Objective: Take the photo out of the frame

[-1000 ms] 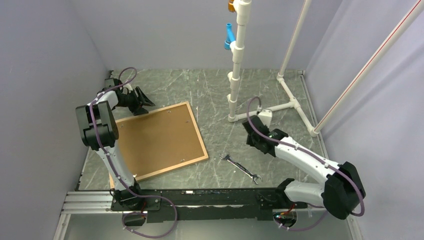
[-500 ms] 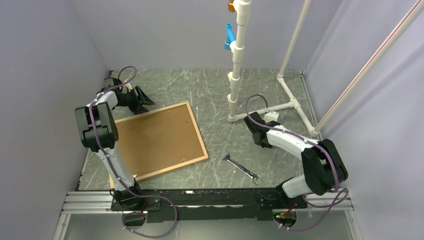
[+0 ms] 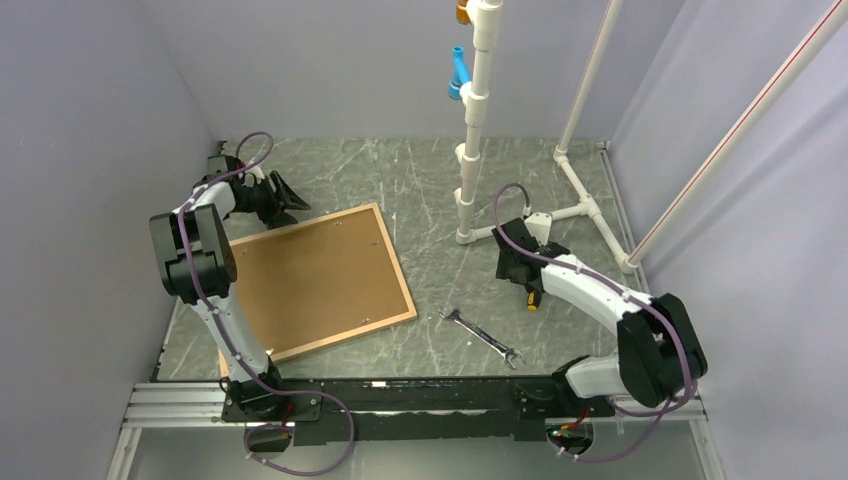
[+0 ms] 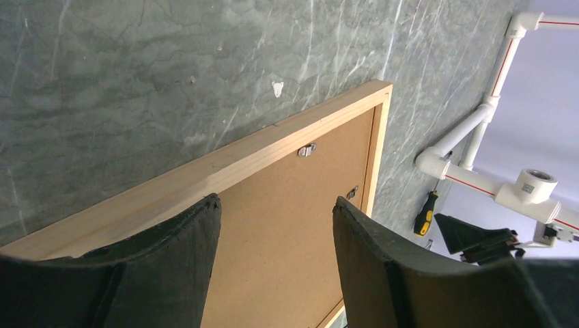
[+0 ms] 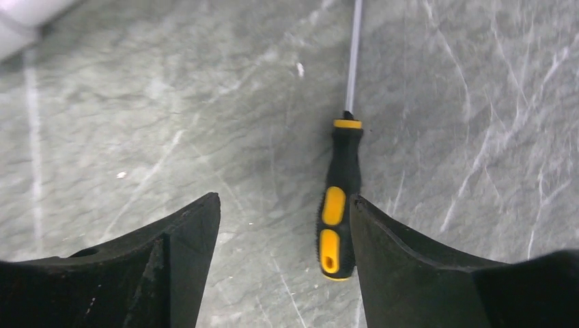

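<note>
Frame (image 3: 397,262) of pale wood, lying face down on the green marbled table (image 3: 420,180), left of centre, with its plain brown backing board (image 3: 310,280) facing up. The photo cannot be seen. Since the back is closed, it is most likely inside, under the board. Small metal clips (image 4: 307,149) along the frame's inner edge appear to reach over the board and hold it in.

Left gripper (image 4: 276,205) is at the frame's far edge, near a far corner. Its two black fingers (image 4: 171,260) are spread wide and hold nothing. Only the wooden strip and the board show in the gap below them, and it is not clear whether they touch the wood.

Right gripper (image 5: 283,201) is well apart from the frame, on the right side of the table. It is low over a black and yellow screwdriver (image 5: 339,205) that lies flat on the table. Its fingers (image 5: 410,266) are also wide apart and grip nothing. The screwdriver's handle lies in the gap, just beside one finger.

A wrench (image 3: 483,338) lies on the table between the frame and the right arm, nearer the front. A white pipe stand (image 3: 470,150) rises at the back.

The task looks barely begun. The frame is turned back-side up, which gives access, but no clip looks released, the board is in place, and the screwdriver has just been put down. What is left is to free the clips, lift off the board and take out the photo.
</note>
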Robot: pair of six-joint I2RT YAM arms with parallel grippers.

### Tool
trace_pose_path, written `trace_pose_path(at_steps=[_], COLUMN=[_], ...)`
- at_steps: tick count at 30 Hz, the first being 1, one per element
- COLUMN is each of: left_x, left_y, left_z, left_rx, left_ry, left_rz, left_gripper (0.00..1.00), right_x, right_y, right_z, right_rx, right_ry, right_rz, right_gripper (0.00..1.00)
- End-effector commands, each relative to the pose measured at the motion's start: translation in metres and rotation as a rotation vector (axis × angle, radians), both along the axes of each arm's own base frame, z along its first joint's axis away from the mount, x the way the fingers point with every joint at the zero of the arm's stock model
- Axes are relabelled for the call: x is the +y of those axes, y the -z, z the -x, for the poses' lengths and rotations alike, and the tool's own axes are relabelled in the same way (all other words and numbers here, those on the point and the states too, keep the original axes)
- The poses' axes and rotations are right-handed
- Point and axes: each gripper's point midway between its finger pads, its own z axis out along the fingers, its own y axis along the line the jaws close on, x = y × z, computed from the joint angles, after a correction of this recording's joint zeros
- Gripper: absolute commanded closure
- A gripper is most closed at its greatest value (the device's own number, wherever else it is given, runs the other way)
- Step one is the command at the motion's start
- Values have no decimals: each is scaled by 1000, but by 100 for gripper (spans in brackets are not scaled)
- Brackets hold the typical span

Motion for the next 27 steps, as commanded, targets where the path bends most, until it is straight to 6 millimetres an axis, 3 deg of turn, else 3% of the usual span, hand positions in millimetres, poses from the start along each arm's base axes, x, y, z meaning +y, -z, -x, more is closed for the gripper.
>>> trace_pose_path(at_steps=[1, 5, 8, 12, 17, 23, 27], left_x=[-5, -2, 0, -3, -2, -2, -4], left_y=[-32, -37, -45, -52, -46, -43, -45], left_z=[-4, -4, -3, -2, -2, -3, -4], left_rx=[-98, -113, -139, -161, -142, -135, -138], left_ry=[22, 10, -2, -1, 2, 5, 6], left_rz=[12, -16, -41, -30, -33, -26, -8], left_gripper=[35, 35, 35, 36, 36, 36, 37], right_x=[27, 70, 125, 190, 268, 334, 371], right_y=[-36, -63, -71, -65, -51, -38, -35], right_z=[-18, -17, -2, 23, 64, 121, 146], right_rx=[-132, -224, -255, -248, -218, -252, -304], right_ry=[-151, -378, -610, -868, -1193, -1552, -1690], right_rz=[-66, -60, -38, -26, -16, 86, 122], right_gripper=[27, 25, 21, 19, 21, 24, 24])
